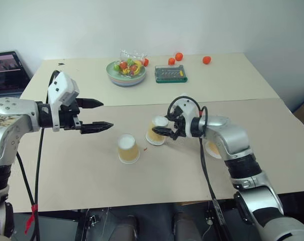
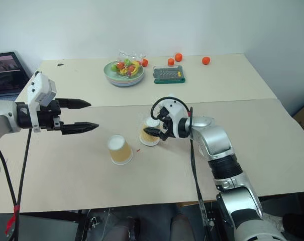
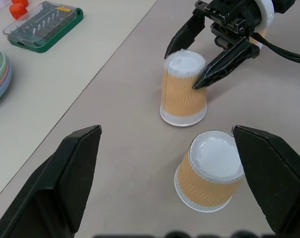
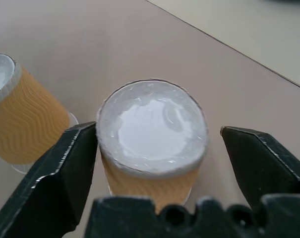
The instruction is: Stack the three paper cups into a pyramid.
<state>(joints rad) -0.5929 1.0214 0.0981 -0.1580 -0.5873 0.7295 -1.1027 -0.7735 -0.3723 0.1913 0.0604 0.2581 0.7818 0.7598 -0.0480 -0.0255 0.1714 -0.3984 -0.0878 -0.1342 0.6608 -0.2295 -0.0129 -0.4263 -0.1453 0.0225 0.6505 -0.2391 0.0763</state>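
While the left gripper (image 1: 95, 115) hangs released above the table (image 1: 81, 175), the right gripper (image 4: 154, 148) stands unclenched around an upturned cup (image 4: 152, 134), beside another (image 1: 128, 148).

Clutter along the far side of the table (image 1: 232, 80)

Pale green bowl (image 1: 125, 76) heaped with mixed fruit, clear wrapping behind; green tray with a clear lid (image 1: 170, 74) just beside; four small orange fruits (image 1: 179, 56) scattered near the far edge; dark screen (image 1: 6, 70) off the left end.
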